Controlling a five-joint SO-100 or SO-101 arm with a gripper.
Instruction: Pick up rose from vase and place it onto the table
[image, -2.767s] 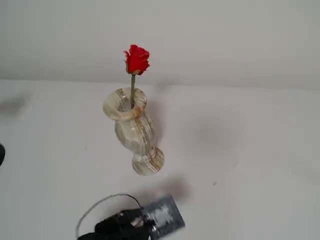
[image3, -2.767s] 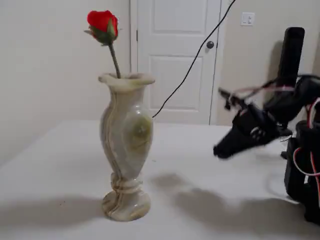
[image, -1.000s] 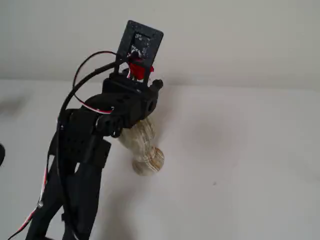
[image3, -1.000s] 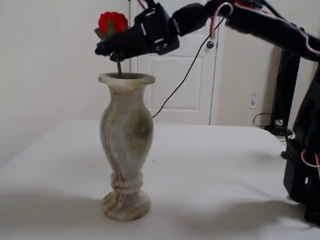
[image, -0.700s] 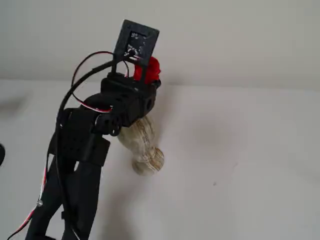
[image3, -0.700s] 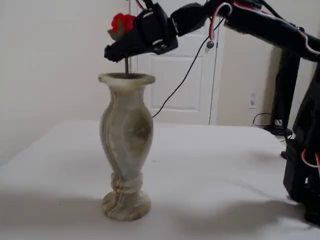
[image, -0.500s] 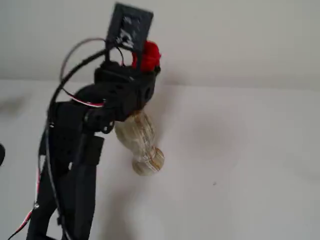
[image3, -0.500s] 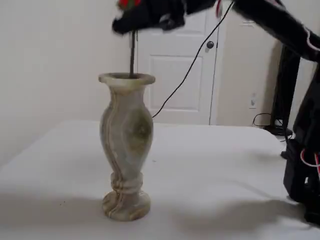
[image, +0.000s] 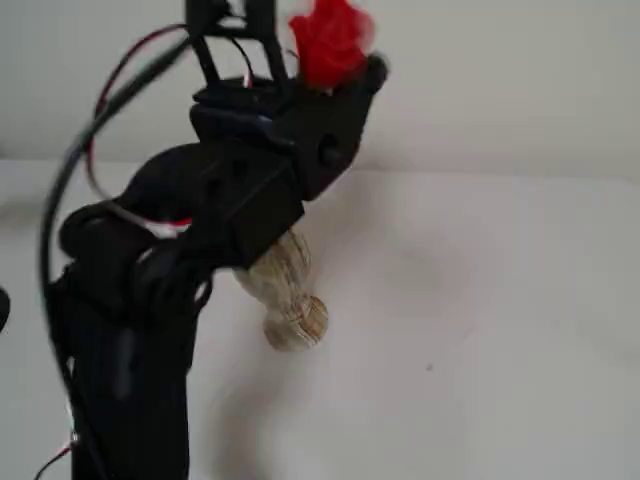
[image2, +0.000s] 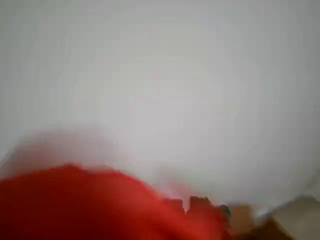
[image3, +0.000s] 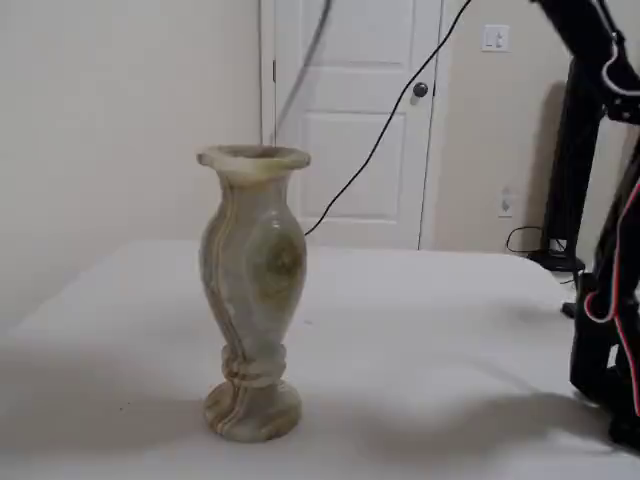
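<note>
One rose (image: 332, 42) is all that matters here: in a fixed view its red bud sits at about twelve o'clock above the black gripper (image: 345, 85), whose fingers look closed around the flower just under the bud, though the grip point itself is blurred. The vase (image3: 252, 290) stands upright on the table (image3: 430, 330) with the rose's thin, blurred stem showing above its rim, so the rose seems not yet clear of it. Its stem is blurred, but I can tell its long axis is steep; I judge the coming move is a lowering toward bare table at four o'clock of the vase's foot in that view.
</note>
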